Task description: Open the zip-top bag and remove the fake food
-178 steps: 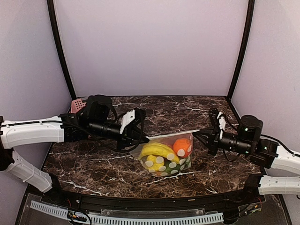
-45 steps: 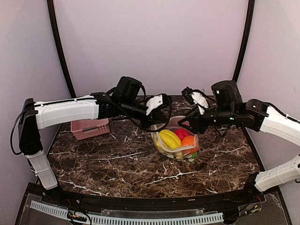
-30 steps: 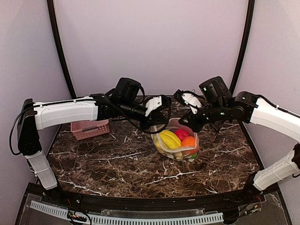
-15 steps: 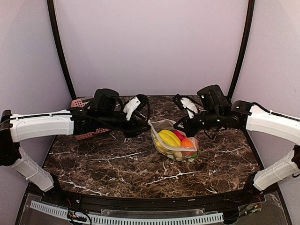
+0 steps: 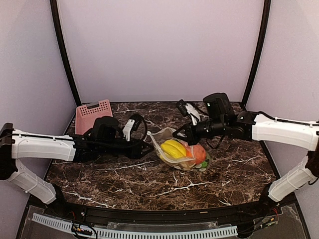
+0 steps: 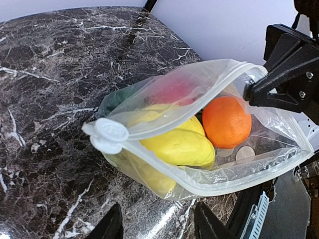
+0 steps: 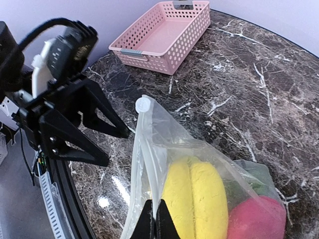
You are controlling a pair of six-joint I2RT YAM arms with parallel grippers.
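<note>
The zip-top bag (image 5: 180,158) lies on the marble table with its mouth open toward the left. Inside are the fake food: a yellow banana (image 5: 173,148), an orange ball (image 5: 199,153), a pink-red ball (image 7: 256,219) and a green piece (image 7: 251,174). My right gripper (image 5: 185,130) is shut on the bag's upper zip edge (image 7: 149,164) and holds it up. My left gripper (image 5: 144,148) is open and empty, just left of the bag's white slider end (image 6: 107,134). In the left wrist view its fingertips (image 6: 112,224) stand wide apart below the bag (image 6: 279,144).
A pink perforated basket (image 5: 92,113) stands at the back left, also in the right wrist view (image 7: 164,35). The left arm stretches low across the table's left half. The table's front edge and rail run along the bottom.
My left gripper has let go of the bag and drawn back left and lower. My right gripper has come down and left with the bag's edge. The bag mouth now gapes open.
</note>
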